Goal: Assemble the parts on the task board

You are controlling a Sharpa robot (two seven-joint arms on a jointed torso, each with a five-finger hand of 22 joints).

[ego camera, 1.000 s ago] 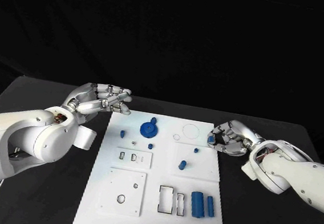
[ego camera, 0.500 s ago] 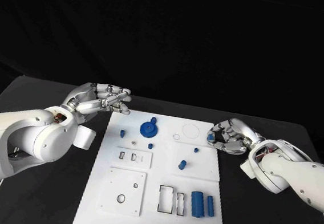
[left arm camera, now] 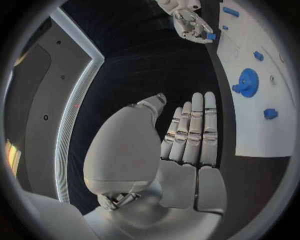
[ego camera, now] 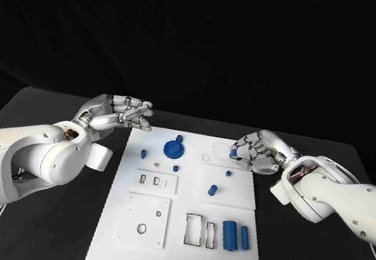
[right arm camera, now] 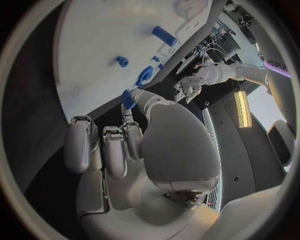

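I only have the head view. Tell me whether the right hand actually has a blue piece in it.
Observer: Yes. The right wrist view shows the right hand pinching a small blue part between its thumb and a fingertip.
Operator: Now check the left hand's palm for me.
Observer: In the left wrist view the left hand holds nothing. Its fingers lie straight, side by side, next to the task board.
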